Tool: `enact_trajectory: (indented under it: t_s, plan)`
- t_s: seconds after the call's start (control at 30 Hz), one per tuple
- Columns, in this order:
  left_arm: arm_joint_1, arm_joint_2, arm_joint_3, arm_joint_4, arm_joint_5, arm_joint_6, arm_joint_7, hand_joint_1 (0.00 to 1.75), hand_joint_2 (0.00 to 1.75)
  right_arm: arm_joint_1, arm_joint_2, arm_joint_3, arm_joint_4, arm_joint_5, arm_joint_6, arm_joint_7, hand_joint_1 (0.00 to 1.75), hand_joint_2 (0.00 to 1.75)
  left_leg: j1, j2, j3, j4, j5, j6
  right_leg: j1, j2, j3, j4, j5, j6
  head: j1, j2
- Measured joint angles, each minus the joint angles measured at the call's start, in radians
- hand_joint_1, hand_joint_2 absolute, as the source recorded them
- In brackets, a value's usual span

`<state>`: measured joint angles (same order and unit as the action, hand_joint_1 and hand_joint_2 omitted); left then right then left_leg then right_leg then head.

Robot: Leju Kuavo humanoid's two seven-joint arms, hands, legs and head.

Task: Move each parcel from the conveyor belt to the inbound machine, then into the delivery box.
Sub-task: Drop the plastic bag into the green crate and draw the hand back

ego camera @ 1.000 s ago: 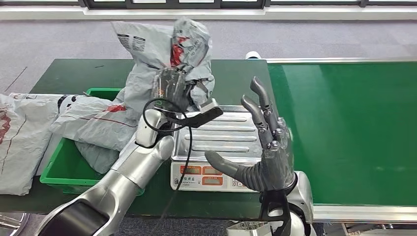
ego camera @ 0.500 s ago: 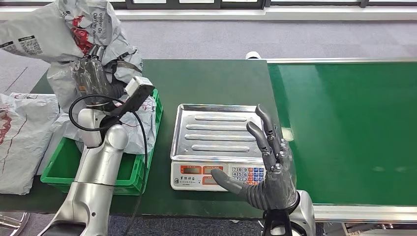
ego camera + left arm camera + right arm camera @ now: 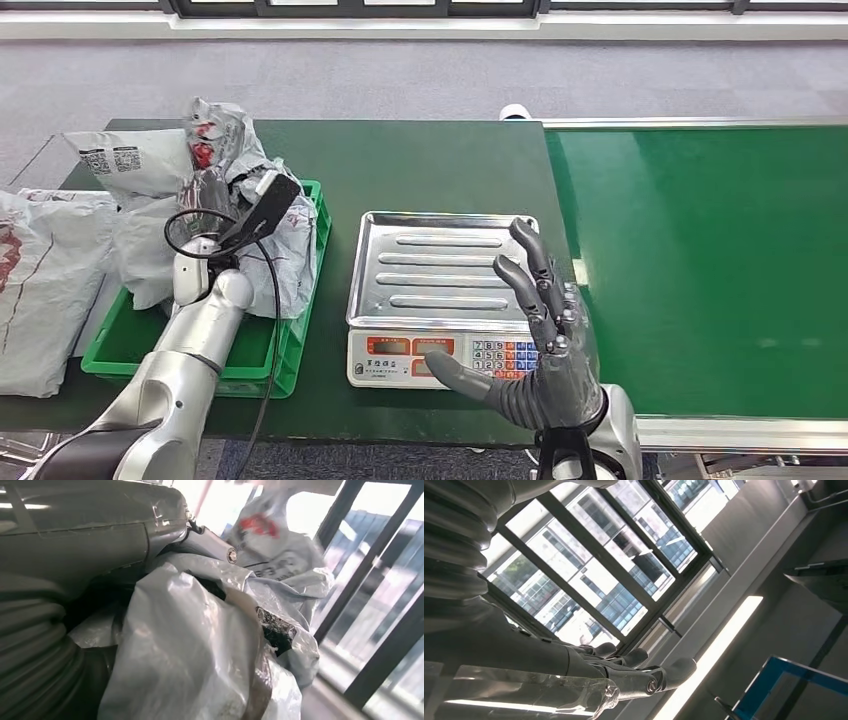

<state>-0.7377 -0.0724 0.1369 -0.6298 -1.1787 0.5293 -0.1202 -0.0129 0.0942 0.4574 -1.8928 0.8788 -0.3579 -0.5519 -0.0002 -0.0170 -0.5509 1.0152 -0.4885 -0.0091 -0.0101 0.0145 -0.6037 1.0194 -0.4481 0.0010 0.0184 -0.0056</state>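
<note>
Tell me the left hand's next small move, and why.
Probably lower a little and let go. The left hand grips the grey parcel over the green box, where another parcel already lies, and the scale tray is bare, so weighing looks done. The right hand hangs open by the scale.

You see the left hand [image 3: 207, 192] only in part, because the grey parcel [image 3: 160, 165] it grips folds around its fingers, and the parcel also hides the far end of the green box [image 3: 262, 350]. The print on the parcel label [image 3: 112, 158] is too small for you to read, and in the left wrist view the red mark [image 3: 257, 524] on the bag is blurred. The second parcel [image 3: 40, 290] on the bench [image 3: 430, 160] is cut off by the picture's left edge.
</note>
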Motion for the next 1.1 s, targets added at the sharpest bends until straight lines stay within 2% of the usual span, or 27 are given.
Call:
enact_trajectory:
  t_s: [0.2, 0.23, 0.3, 0.33, 0.37, 0.43, 0.53, 0.63, 0.73, 0.83, 0.93, 1.03, 1.1]
  plan:
    - [-0.004, 0.006, 0.019, 0.105, 0.011, -0.029, 0.005, 1.75, 1.75, -0.018, 0.0, 0.0, 0.002, 0.0, 0.015, 0.0, 0.0, 1.75, 0.0, 0.0, 0.0, 0.0, 0.0, 0.0, 0.0, 0.0, 0.0, 0.0, 0.0, 0.0, 0.0, 0.0]
    - [-0.005, 0.007, 0.021, 0.114, 0.011, -0.03, 0.005, 1.4, 1.75, -0.02, 0.0, 0.0, 0.002, 0.0, 0.016, 0.0, 0.0, 1.75, 0.0, 0.0, 0.0, 0.0, 0.0, 0.0, 0.0, 0.0, 0.0, 0.0, 0.0, 0.0, 0.0, 0.0]
    - [-0.009, 0.008, 0.023, 0.127, 0.013, -0.03, 0.004, 0.53, 1.75, -0.022, 0.0, 0.0, 0.002, 0.0, 0.016, 0.0, 0.0, 1.75, 0.0, 0.0, 0.0, 0.0, 0.0, 0.0, 0.0, 0.0, 0.0, 0.0, 0.0, 0.0, 0.0, 0.0]
    - [-0.01, 0.008, 0.024, 0.132, 0.018, -0.028, -0.001, 0.1, 1.31, -0.022, 0.0, 0.0, 0.002, 0.0, 0.016, 0.0, 0.0, 1.75, 0.0, 0.0, 0.0, 0.0, 0.0, 0.0, 0.0, 0.0, 0.0, 0.0, 0.0, 0.0, 0.0, 0.0]
    - [-0.011, 0.008, 0.028, 0.135, 0.027, -0.024, -0.011, 0.0, 0.87, -0.022, 0.0, 0.0, 0.002, 0.0, 0.016, 0.0, 0.0, 1.75, 0.0, 0.0, 0.0, 0.0, 0.0, 0.0, 0.0, 0.0, 0.0, 0.0, 0.0, 0.0, 0.0, 0.0]
    - [-0.008, 0.006, 0.04, 0.135, 0.066, -0.005, -0.056, 0.0, 0.0, -0.021, 0.0, 0.0, 0.002, 0.003, 0.013, 0.002, 0.0, 1.75, 0.0, 0.0, 0.0, 0.0, 0.0, 0.0, 0.0, 0.0, 0.0, 0.0, 0.0, 0.0, 0.0, 0.0]
    - [0.013, -0.004, 0.064, 0.098, 0.194, 0.005, -0.182, 0.0, 0.0, -0.018, 0.0, 0.0, 0.002, 0.01, 0.0, 0.004, 0.0, 1.75, 0.0, 0.0, 0.0, 0.0, 0.0, 0.0, 0.0, 0.0, 0.0, 0.0, 0.0, 0.0, 0.0, 0.0]
    - [0.079, -0.031, 0.088, -0.025, 0.495, -0.109, -0.361, 0.0, 0.0, -0.013, 0.0, 0.0, 0.0, 0.017, -0.016, 0.009, 0.0, 1.75, 0.0, 0.0, 0.0, 0.0, 0.0, 0.0, 0.0, 0.0, 0.0, 0.0, 0.0, 0.0, 0.0, 0.0]
    - [0.187, -0.067, 0.096, -0.207, 0.804, -0.206, -0.474, 0.0, 0.0, -0.012, 0.0, 0.0, -0.004, 0.021, -0.019, 0.018, 0.0, 1.75, 0.0, 0.002, 0.0, 0.0, -0.002, 0.0, 0.0, 0.001, -0.001, 0.0, -0.001, 0.0, 0.0, 0.0]
    - [0.291, -0.103, 0.093, -0.376, 1.011, -0.242, -0.542, 0.0, 0.0, -0.012, 0.0, 0.0, -0.008, 0.021, -0.032, 0.02, 0.0, 1.75, 0.0, 0.003, 0.0, 0.0, -0.003, 0.0, 0.0, 0.002, -0.001, -0.001, -0.002, 0.001, 0.0, 0.0]
    - [0.42, -0.136, 0.055, -0.56, 1.165, -0.334, -0.575, 0.0, 0.0, 0.002, -0.001, -0.002, -0.019, 0.003, -0.07, 0.006, 0.0, 1.75, 0.0, 0.003, 0.001, 0.0, -0.004, 0.001, 0.0, 0.002, -0.001, -0.001, -0.003, 0.001, 0.0, 0.0]
    - [0.556, -0.16, -0.047, -0.752, 1.169, -0.418, -0.582, 0.0, 0.0, 0.035, -0.003, -0.01, -0.041, -0.046, -0.115, -0.039, 0.0, 1.75, -0.001, 0.002, 0.0, 0.0, -0.006, 0.002, 0.0, 0.002, -0.001, -0.001, -0.004, 0.001, 0.0, 0.0]
    - [0.608, -0.163, -0.12, -0.844, 1.143, -0.447, -0.583, 0.0, 0.0, 0.051, -0.005, -0.02, -0.056, -0.103, -0.138, -0.067, 0.0, 1.75, -0.001, 0.002, 0.0, 0.0, -0.007, 0.002, -0.001, 0.001, -0.001, -0.001, -0.005, 0.001, 0.0, 0.0]
